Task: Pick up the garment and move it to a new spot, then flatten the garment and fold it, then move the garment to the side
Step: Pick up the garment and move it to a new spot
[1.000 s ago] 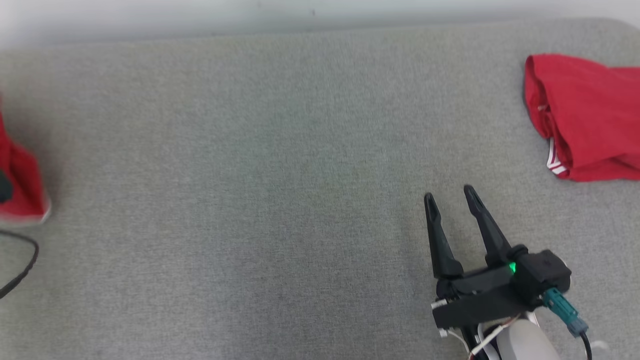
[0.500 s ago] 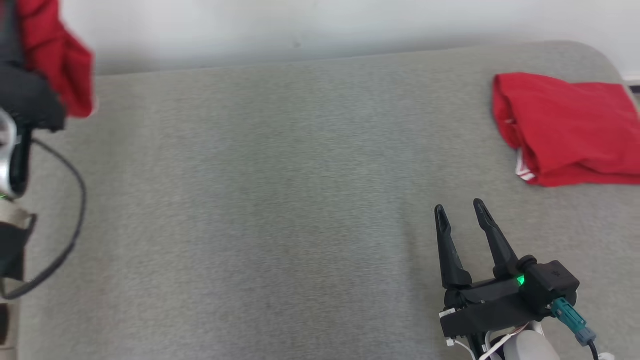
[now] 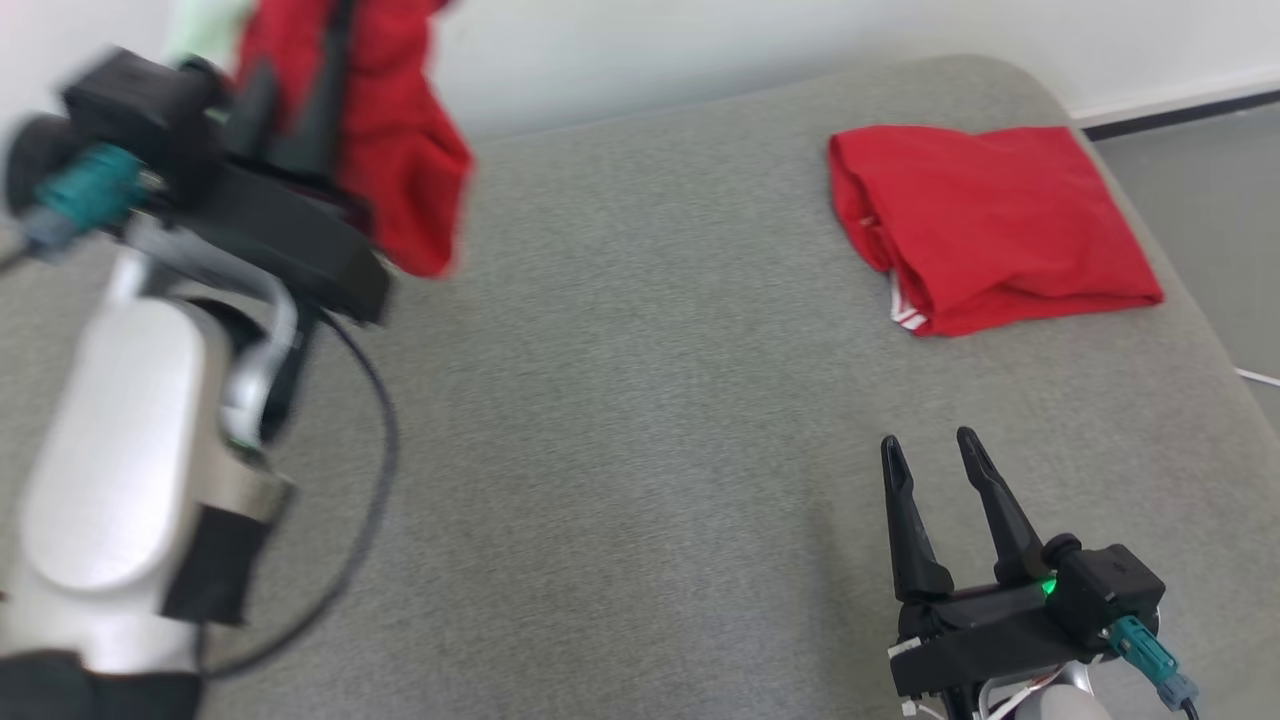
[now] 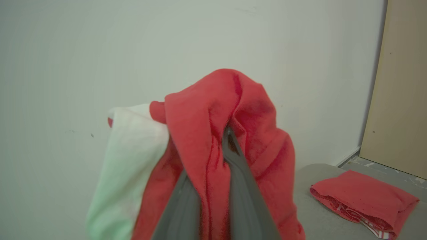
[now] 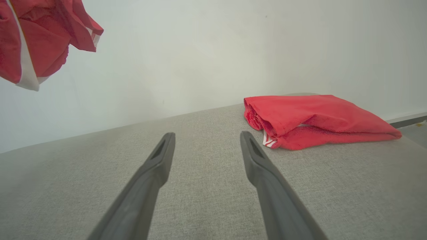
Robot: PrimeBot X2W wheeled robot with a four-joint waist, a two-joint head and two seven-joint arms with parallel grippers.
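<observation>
A red garment with white trim (image 3: 400, 150) hangs crumpled in the air over the table's far left, with my left gripper (image 3: 300, 90) shut on it. In the left wrist view the cloth (image 4: 213, 133) is pinched between both dark fingers (image 4: 240, 186), with the tip of the right-hand one in view. From the right wrist view the same bundle (image 5: 36, 36) dangles at the upper left. My right gripper (image 3: 928, 442) rests low over the near right of the table, open, with nothing between its fingers (image 5: 206, 136).
A second red garment (image 3: 990, 220), folded, lies at the table's far right corner (image 5: 317, 116). The grey padded table (image 3: 640, 400) ends at a rounded right edge with floor (image 3: 1200, 180) beyond. A black cable (image 3: 380, 470) loops off my left arm.
The head camera has swung, shifting the whole picture left. My left arm has come up into view, carrying the red garment higher and further in over the table. The right gripper stays open.
</observation>
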